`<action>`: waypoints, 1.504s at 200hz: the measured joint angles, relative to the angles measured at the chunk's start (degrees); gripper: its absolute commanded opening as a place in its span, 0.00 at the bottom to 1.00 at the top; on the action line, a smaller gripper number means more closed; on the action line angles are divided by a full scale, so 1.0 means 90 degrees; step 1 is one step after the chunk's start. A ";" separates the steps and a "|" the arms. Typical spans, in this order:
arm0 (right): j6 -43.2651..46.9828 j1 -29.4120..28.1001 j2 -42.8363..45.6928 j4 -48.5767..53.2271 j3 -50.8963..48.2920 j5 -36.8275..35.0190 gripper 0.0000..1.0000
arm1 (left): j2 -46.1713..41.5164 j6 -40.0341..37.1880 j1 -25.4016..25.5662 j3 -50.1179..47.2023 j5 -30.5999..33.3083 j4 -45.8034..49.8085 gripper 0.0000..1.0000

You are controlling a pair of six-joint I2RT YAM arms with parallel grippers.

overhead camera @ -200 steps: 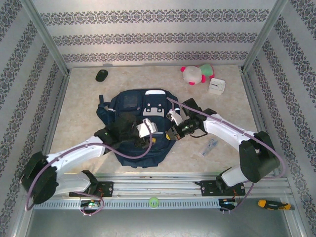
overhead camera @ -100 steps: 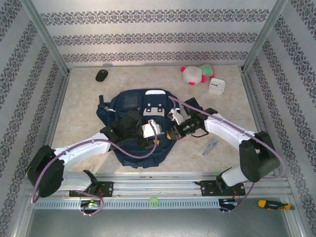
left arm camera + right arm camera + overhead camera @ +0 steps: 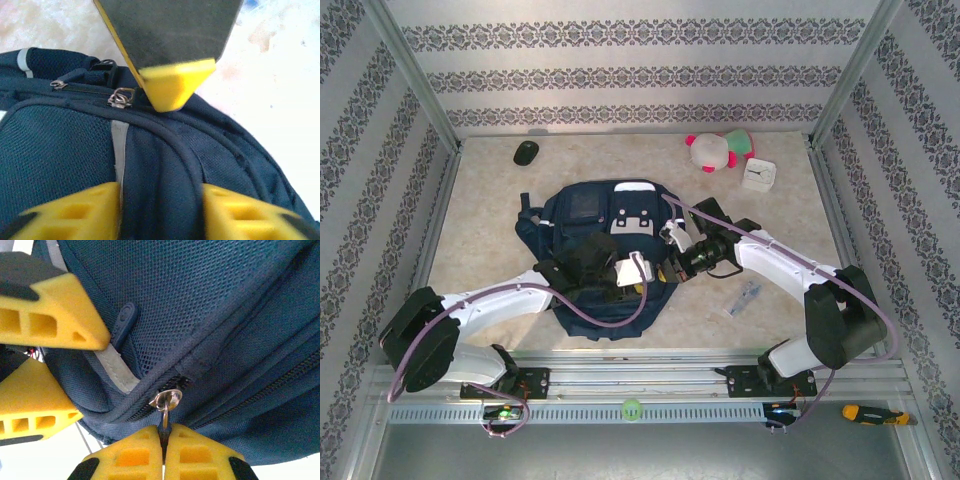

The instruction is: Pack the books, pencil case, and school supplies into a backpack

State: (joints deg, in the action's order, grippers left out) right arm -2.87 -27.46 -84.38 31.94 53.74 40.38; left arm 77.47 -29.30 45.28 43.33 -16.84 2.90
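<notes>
Backpack [image 3: 582, 215] lies mid-tabletop, a little toward the near edge, unmoved. Since a second ago the left arm has moved only a little over it, and the left fingers [image 3: 75, 212] still sit just beside the right fingers [image 3: 200, 455]. The left fingers straddle a ridge of its fabric; whether they pinch it I cannot tell. The right fingers stay clamped together on a zipper pull [image 3: 165, 401].
</notes>
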 measured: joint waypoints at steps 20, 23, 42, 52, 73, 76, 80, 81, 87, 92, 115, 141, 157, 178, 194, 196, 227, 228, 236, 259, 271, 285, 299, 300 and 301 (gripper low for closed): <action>0.0000 0.0044 0.0061 -0.0002 0.0000 -0.0002 0.00 | 0.0000 0.0420 0.0017 -0.0002 0.0102 -0.0306 0.09; 0.0000 0.0056 0.0078 -0.0002 0.0000 0.0000 0.00 | 0.0000 0.0510 0.0017 -0.0002 0.0143 -0.0374 0.08; -0.0015 0.0070 0.0189 -0.0017 0.0000 -0.0024 0.00 | 0.0017 0.0940 0.0019 -0.0002 0.0311 -0.0588 0.04; -0.0046 0.0080 0.0245 -0.0032 -0.0002 -0.0039 0.00 | 0.0049 0.1137 0.0051 0.0000 0.0437 -0.0687 0.03; -0.0170 0.0078 0.0384 -0.0109 -0.0087 -0.0109 0.00 | 0.0170 0.1535 0.0131 0.0066 0.0729 -0.0809 0.03; -0.0202 0.0078 0.0413 -0.0126 -0.0107 -0.0114 0.00 | 0.0194 0.1605 0.0136 0.0085 0.0765 -0.0811 0.03; -0.0219 0.0078 0.0442 -0.0151 -0.0131 -0.0136 0.00 | 0.0223 0.1676 0.0151 0.0112 0.0809 -0.0816 0.03; -0.0236 0.0078 0.0457 -0.0158 -0.0143 -0.0143 0.00 | 0.0228 0.1690 0.0153 0.0117 0.0811 -0.0821 0.03; -0.0308 0.0078 0.0512 -0.0221 -0.0192 -0.0175 0.00 | 0.0265 0.1792 0.0170 0.0146 0.0867 -0.0845 0.04; -0.0369 0.0078 0.0566 -0.0277 -0.0243 -0.0199 0.00 | 0.0301 0.1887 0.0180 0.0165 0.0903 -0.0882 0.04; -0.0719 0.0075 0.0826 -0.0614 -0.0544 -0.0260 0.00 | 0.0461 0.2280 0.0185 0.0226 0.0901 -0.1047 0.12; -0.1144 0.0085 0.0930 -0.0843 -0.0784 -0.0408 0.00 | 0.0753 0.2708 0.0257 0.0345 0.0920 -0.1197 0.27; -0.1324 0.0177 0.0930 -0.0869 -0.0823 -0.0367 0.00 | 0.0867 0.2987 0.0284 0.0379 0.0954 -0.1307 0.36; -0.1455 0.0226 0.0925 -0.0916 -0.0811 -0.0092 0.00 | 0.0840 0.3264 0.0299 0.0367 0.1120 -0.1438 0.50; -0.1547 0.0279 0.0879 -0.0865 -0.0726 0.0192 0.00 | 0.0634 0.3475 0.0299 0.0216 0.1355 -0.1525 0.58; -0.1564 0.0284 0.0865 -0.0860 -0.0709 0.0233 0.00 | 0.0578 0.3483 0.0299 0.0182 0.1399 -0.1523 0.58; -0.1717 0.0304 0.0765 -0.0789 -0.0452 0.0668 0.00 | -0.0408 0.4308 0.0328 -0.0107 0.2280 -0.0843 0.60; -0.1722 0.0304 0.0763 -0.0792 -0.0440 0.0680 0.00 | -0.0466 0.4364 0.0333 -0.0107 0.2341 -0.0777 0.60; -0.1775 0.0304 0.0763 -0.0787 -0.0381 0.0738 0.00 | -0.0746 0.4777 0.0333 -0.0090 0.2640 -0.0357 0.59; -0.1882 0.0318 0.0746 -0.0600 -0.0345 0.0804 0.00 | -0.1649 0.6176 0.0177 -0.0107 0.3546 0.0937 0.59; -0.1914 0.0321 0.0714 -0.0520 -0.0345 0.0809 0.00 | -0.2137 0.6844 0.0095 -0.0304 0.3842 0.1343 0.59; -0.1933 0.0321 0.0687 -0.0440 -0.0345 0.0809 0.00 | -0.2756 0.7533 0.0085 -0.0753 0.4034 0.1695 0.60; -0.1936 0.0316 0.0687 -0.0384 -0.0342 0.0799 0.00 | -0.3310 0.8121 0.0085 -0.1265 0.4141 0.1999 0.60; -0.1936 0.0316 0.0687 -0.0381 -0.0342 0.0799 0.00 | -0.3356 0.8177 0.0083 -0.1319 0.4146 0.2030 0.60; -0.1936 0.0316 0.0687 -0.0379 -0.0340 0.0797 0.00 | -0.3383 0.8201 0.0083 -0.1345 0.4150 0.2045 0.60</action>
State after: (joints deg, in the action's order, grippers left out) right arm -20.29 -24.62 -78.19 28.53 50.68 47.55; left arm 47.03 44.51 46.02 31.22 20.51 21.30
